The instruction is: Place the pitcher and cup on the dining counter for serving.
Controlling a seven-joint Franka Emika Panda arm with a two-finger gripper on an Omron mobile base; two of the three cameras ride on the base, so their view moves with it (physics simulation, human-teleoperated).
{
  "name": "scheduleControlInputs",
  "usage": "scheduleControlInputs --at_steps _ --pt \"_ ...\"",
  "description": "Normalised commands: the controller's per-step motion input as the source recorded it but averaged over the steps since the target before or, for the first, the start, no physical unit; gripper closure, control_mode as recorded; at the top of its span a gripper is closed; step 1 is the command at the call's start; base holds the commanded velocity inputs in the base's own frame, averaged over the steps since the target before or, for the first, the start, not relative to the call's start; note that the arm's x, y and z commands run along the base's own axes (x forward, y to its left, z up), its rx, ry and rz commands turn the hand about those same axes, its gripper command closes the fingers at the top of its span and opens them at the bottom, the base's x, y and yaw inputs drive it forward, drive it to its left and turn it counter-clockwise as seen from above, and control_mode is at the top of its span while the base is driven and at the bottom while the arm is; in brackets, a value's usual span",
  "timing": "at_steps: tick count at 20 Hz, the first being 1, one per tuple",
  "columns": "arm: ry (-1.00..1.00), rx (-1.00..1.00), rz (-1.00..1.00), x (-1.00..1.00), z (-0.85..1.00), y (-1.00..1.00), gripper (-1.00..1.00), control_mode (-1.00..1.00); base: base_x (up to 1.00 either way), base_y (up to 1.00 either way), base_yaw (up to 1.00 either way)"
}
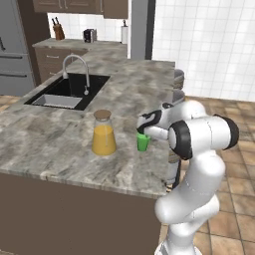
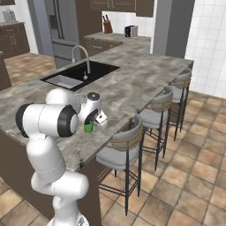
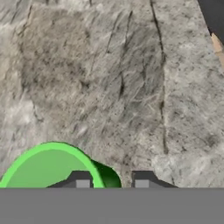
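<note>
The green cup [image 1: 143,142] stands upright on the dining counter [image 1: 60,149] near its right edge. The pitcher [image 1: 103,137], holding orange juice under a cork lid, stands on the same counter a short way left of the cup. My gripper [image 1: 142,132] hangs over the cup, pointing down. In the hand view the fingertips [image 3: 81,183] straddle the near wall of the cup [image 3: 48,168], with visible gaps on both sides, so the gripper [image 3: 111,183] is open. From the right base view the cup [image 2: 88,128] shows just below the hand [image 2: 91,123].
A black sink [image 1: 67,92] with a curved faucet [image 1: 79,64] is set into the counter behind the pitcher. Three grey stools [image 2: 123,150] line the counter's right side. A back counter with a knife block [image 1: 58,31] and a toaster [image 1: 90,35] lies far behind.
</note>
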Motion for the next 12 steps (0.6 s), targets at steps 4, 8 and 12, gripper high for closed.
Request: scheduleControlInputs --at_steps 4,8,12 --pt "-0.05 0.0 0.0 -0.28 0.54 0.0 -1.0 -1.0 0.0 0.0 0.0" --pt "-0.12 0.0 0.0 -0.51 0.9 0.05 -1.0 -1.0 0.0 0.0 0.0" --pt "-0.21 0.0 0.0 -0.89 1.0 0.05 -1.0 -1.0 0.0 0.0 0.0"
